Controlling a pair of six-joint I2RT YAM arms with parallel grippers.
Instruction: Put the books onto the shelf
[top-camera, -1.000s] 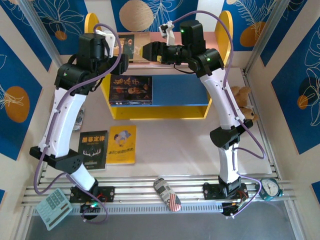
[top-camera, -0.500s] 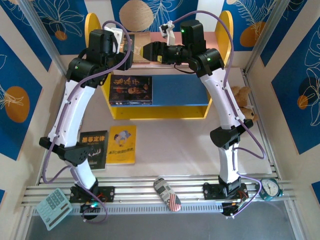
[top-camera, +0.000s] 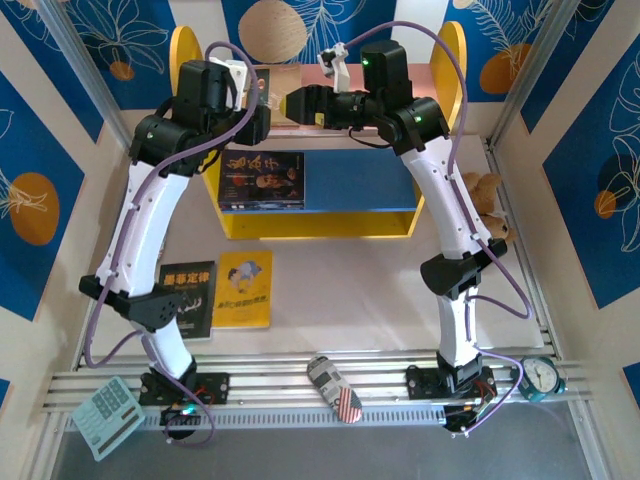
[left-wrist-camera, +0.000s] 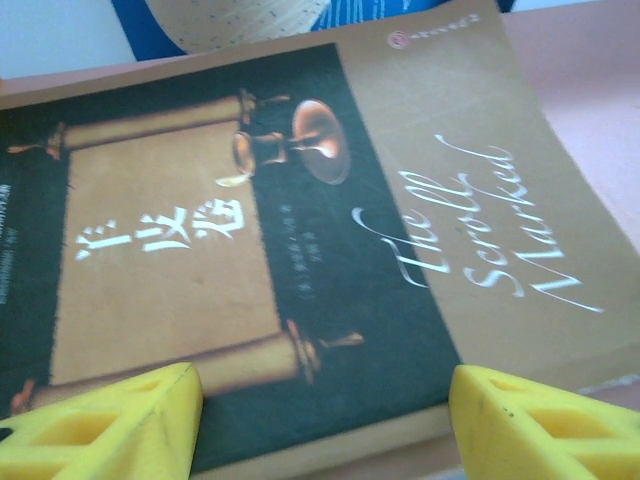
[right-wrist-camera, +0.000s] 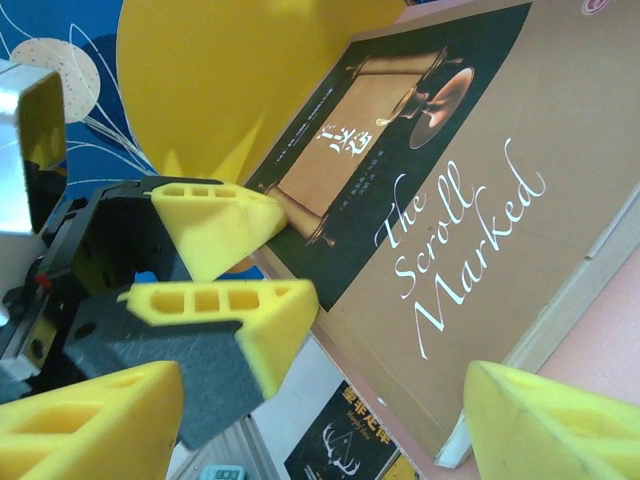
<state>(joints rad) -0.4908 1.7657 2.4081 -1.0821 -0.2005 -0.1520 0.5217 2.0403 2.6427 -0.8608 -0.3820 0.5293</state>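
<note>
At near left, the black paperback with white characters (top-camera: 187, 298) and the yellow paperback (top-camera: 244, 290) waited on your pale table (top-camera: 340, 290); a black gold-titled paperback (top-camera: 262, 180) lay on the blue lower board (top-camera: 360, 180) of the yellow-sided shelf (top-camera: 452, 50). The brown-black paperback with orange panel (right-wrist-camera: 450, 200) lay on its pink top board (left-wrist-camera: 600, 80), your left gripper (left-wrist-camera: 325, 400) and right gripper (right-wrist-camera: 320, 420) both spread apart at it, blue leaf-patterned walls (top-camera: 590, 120) around.

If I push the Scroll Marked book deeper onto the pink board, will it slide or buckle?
The Scroll Marked book lies flat on the pink top board, so a low edge push should probably slide it. It looks thin and soft-covered, so it may flex or ride up if pushed high.
</note>
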